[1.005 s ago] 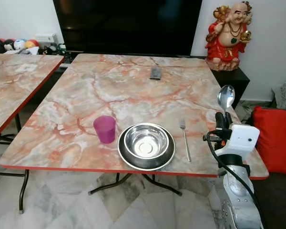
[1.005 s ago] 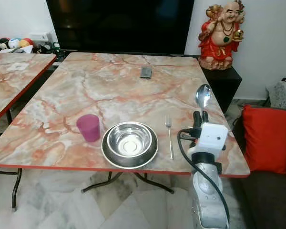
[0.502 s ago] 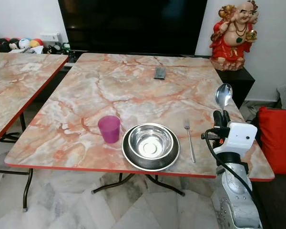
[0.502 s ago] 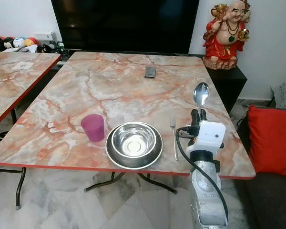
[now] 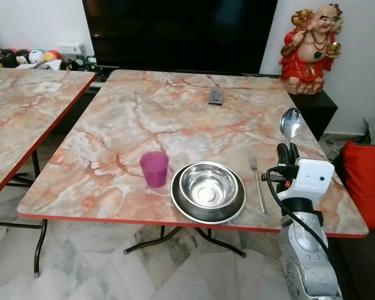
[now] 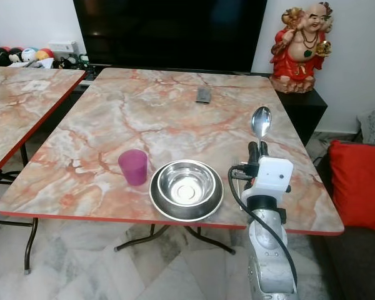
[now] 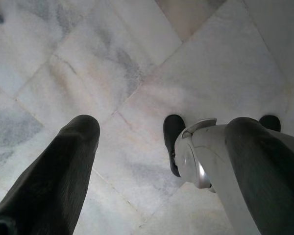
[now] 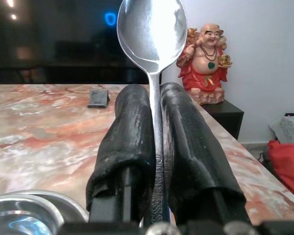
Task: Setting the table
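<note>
Right jaws (image 8: 154, 147) clamp one spoon (image 8: 152, 29); one fork (image 5: 258, 187) lies on the table.

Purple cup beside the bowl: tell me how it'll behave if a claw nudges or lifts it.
The purple cup looks like thin translucent plastic, so probably light and rigid. It stands upright, taller than its base is wide, so a high push would likely tip it and a low one slide it on the smooth marble-patterned table. Its plain tapered sides may slip in a loose grip.

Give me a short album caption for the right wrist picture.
Right pincer clamps a spoon pointing forward above the marble table.
</note>
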